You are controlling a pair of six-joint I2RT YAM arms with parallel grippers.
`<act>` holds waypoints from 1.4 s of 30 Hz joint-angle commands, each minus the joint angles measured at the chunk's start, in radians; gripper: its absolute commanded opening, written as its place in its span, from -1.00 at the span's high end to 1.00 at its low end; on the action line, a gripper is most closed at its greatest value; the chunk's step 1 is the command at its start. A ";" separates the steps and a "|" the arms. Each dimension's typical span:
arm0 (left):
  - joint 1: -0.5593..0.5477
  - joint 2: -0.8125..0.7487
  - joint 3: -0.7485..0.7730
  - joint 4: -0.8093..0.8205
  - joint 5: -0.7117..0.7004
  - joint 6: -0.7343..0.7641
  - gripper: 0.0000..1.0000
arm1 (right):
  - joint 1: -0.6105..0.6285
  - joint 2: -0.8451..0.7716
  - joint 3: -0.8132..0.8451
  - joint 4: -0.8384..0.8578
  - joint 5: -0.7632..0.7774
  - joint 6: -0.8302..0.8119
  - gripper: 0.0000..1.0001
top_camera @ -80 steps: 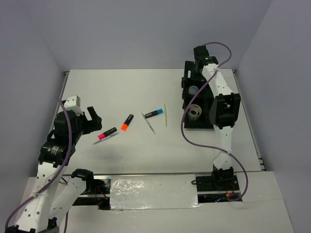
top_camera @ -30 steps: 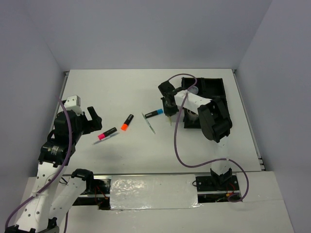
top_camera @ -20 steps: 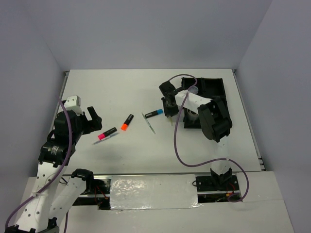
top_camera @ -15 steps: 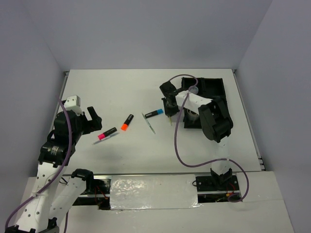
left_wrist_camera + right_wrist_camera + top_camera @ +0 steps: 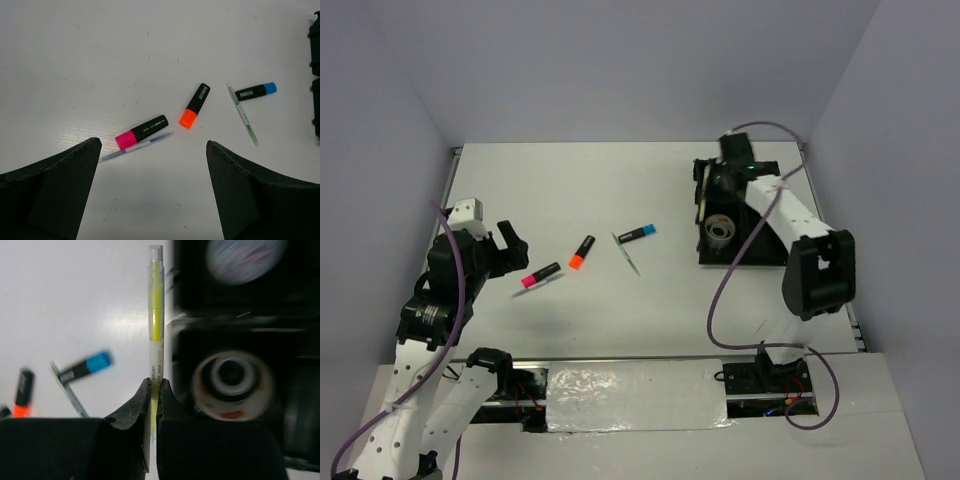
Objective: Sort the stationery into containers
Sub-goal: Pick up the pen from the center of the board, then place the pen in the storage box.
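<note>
My right gripper (image 5: 155,385) is shut on a thin pale yellow stick (image 5: 156,315), a slim highlighter pen, held over the left edge of the black tray (image 5: 765,250). The tray holds a silvery tape ring (image 5: 232,377) and a round clear pot (image 5: 245,257). The pink marker (image 5: 141,133), orange marker (image 5: 194,105) and blue marker (image 5: 256,91) lie on the white table. A thin green stick (image 5: 243,115) lies by the blue marker, a thin blue one (image 5: 135,147) by the pink. My left gripper (image 5: 152,150) hangs open above the table, just short of the pink marker.
The table's left edge (image 5: 448,200) and a grey wall run close beside the left arm. In the top view the right gripper (image 5: 705,188) and its arm reach over the tray's far compartments. A purple cable (image 5: 720,290) loops over the table in front of the tray.
The right gripper closed on the pale stick next to the blue marker, lifted it and carried it right to the tray's left edge. The left arm shifted slightly.
</note>
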 commanded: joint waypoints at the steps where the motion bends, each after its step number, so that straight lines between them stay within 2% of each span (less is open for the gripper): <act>1: -0.006 -0.016 0.007 0.039 -0.007 0.021 -0.99 | -0.130 -0.100 0.063 0.020 0.080 0.080 1.00; 5: -0.006 -0.003 0.010 0.036 -0.013 0.018 -0.99 | -0.334 -0.036 0.201 0.006 0.105 0.182 1.00; 7: -0.006 0.004 0.010 0.034 -0.013 0.018 -0.99 | -0.368 0.066 0.286 -0.018 0.086 0.190 1.00; 11: -0.006 0.009 0.010 0.039 0.003 0.022 -0.99 | -0.399 0.265 0.581 -0.165 0.109 0.146 1.00; 14: -0.006 0.009 0.010 0.042 0.008 0.027 -0.99 | -0.409 0.348 0.655 -0.190 0.128 0.128 0.97; 16: -0.004 0.007 0.010 0.043 0.011 0.027 -0.99 | -0.411 0.360 0.651 -0.183 0.128 0.124 0.95; 23: -0.006 0.009 0.010 0.043 0.017 0.028 -0.99 | -0.408 0.322 0.486 -0.078 0.091 0.146 0.90; 28: -0.007 0.001 0.007 0.046 0.022 0.030 -0.99 | -0.399 0.344 0.487 -0.106 0.088 0.120 0.82; 30: -0.012 0.000 0.007 0.046 0.022 0.028 -0.99 | -0.394 0.334 0.469 -0.101 0.089 0.106 0.71; 31: -0.012 0.000 0.007 0.046 0.022 0.028 -0.99 | -0.393 0.327 0.459 -0.098 0.094 0.106 0.44; 33: -0.013 0.003 0.007 0.046 0.025 0.030 -0.99 | -0.393 0.307 0.455 -0.100 0.097 0.106 0.14; 34: -0.013 0.006 0.007 0.049 0.028 0.030 -0.99 | -0.393 0.302 0.464 -0.109 0.100 0.106 -0.08; 36: -0.015 0.007 0.008 0.048 0.030 0.030 -0.99 | -0.386 0.284 0.493 -0.133 0.109 0.103 -0.18; 40: -0.015 0.007 0.008 0.048 0.030 0.030 -0.99 | -0.341 0.204 0.522 -0.158 0.125 0.083 -0.19; 42: -0.016 0.004 0.007 0.046 0.026 0.028 -0.99 | -0.241 0.114 0.464 -0.112 0.053 0.025 -0.18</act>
